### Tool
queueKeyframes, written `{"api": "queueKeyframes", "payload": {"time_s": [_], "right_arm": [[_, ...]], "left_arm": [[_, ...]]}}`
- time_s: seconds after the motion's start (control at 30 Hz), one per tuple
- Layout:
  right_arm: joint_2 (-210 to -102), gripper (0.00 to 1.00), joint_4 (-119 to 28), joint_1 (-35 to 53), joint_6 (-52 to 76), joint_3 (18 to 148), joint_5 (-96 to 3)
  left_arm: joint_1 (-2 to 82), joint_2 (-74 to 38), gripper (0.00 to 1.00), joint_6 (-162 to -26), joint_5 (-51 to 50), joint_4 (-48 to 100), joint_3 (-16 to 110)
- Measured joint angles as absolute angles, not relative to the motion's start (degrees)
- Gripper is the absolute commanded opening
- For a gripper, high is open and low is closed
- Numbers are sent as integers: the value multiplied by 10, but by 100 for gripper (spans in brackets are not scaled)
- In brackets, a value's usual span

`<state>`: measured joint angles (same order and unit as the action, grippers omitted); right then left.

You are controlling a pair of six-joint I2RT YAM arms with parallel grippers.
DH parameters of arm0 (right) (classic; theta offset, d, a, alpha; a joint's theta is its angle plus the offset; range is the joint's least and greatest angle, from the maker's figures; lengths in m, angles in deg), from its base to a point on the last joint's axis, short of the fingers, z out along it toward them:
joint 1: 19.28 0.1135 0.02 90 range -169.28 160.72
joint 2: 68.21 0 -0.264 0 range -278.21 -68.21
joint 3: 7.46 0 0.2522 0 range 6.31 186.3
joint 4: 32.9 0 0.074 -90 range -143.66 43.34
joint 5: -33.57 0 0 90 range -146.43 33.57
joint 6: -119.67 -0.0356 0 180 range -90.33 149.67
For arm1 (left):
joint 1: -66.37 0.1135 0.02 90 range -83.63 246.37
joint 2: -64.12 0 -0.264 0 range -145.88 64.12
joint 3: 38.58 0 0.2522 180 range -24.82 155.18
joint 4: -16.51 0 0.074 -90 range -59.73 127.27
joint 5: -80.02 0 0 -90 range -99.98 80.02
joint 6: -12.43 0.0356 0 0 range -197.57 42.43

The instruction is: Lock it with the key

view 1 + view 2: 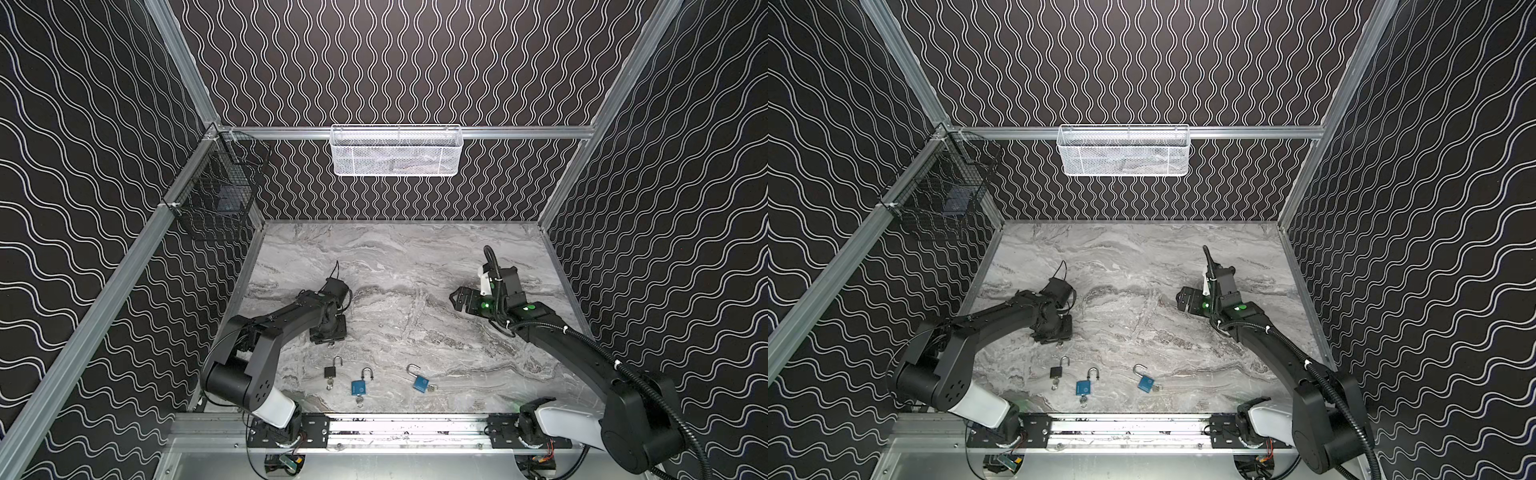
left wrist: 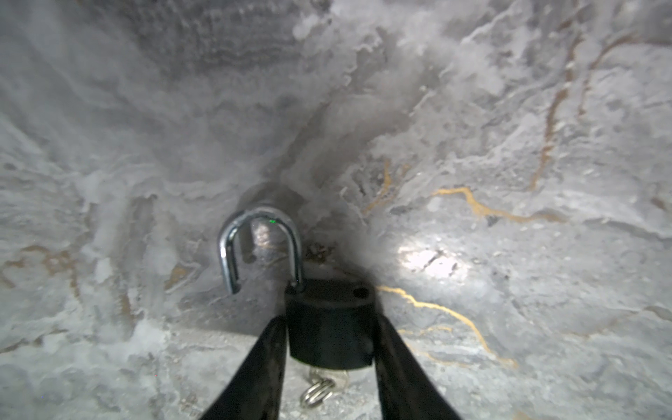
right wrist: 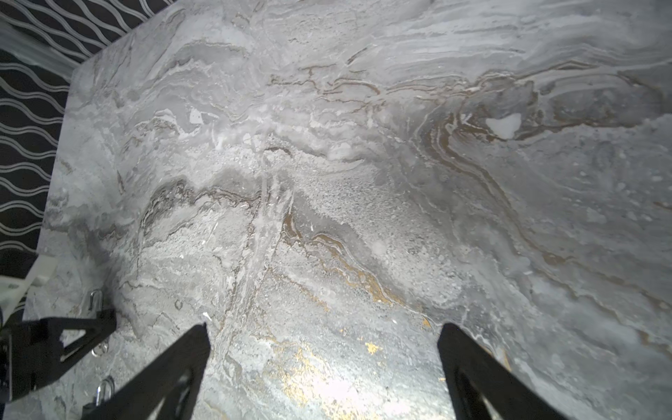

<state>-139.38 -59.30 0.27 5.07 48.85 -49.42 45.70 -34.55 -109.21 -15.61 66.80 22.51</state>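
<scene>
Left arm [image 1: 282, 320]: black angular links, white shell [image 1: 274, 409] near its base, lower left of the frame. Right arm [image 1: 557, 343]: same black and white build; ribbed black cable [image 1: 700, 446] alongside, held by white ties [image 1: 565, 329]; green lights [image 1: 483, 305] near the wrist. Right gripper [image 3: 323, 329] fingers [image 3: 194, 345] black, with triangular cut-outs.

Open desk [image 1: 407, 266] is left between left arm [image 1: 282, 322] and right arm [image 1: 552, 336], through to the rear. Front strip is blocked by black padlock [image 1: 330, 371], middle blue padlock [image 1: 358, 387] and right blue padlock [image 1: 420, 382], with the wider gap between the blue two. Left jaws' gap is filled by fourth padlock [image 2: 329, 327]. White basket [image 1: 396, 151] and wire basket [image 1: 216, 187] are hung above back and left edges.
</scene>
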Motion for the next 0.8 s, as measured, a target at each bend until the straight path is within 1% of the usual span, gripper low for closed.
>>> {"api": "queueKeyframes", "payload": {"time_s": [0.13, 0.67, 0.8], "right_arm": [[-1393, 100, -591, 3, 58, 487, -482], [-1396, 100, -586, 3, 77, 487, -475], [-1392, 100, -586, 3, 78, 487, -475]], "left_arm": [[457, -349, 56, -1095, -160, 676, 230], [458, -370, 51, -1104, -161, 699, 254], [460, -371, 52, -1107, -159, 698, 254]]}}
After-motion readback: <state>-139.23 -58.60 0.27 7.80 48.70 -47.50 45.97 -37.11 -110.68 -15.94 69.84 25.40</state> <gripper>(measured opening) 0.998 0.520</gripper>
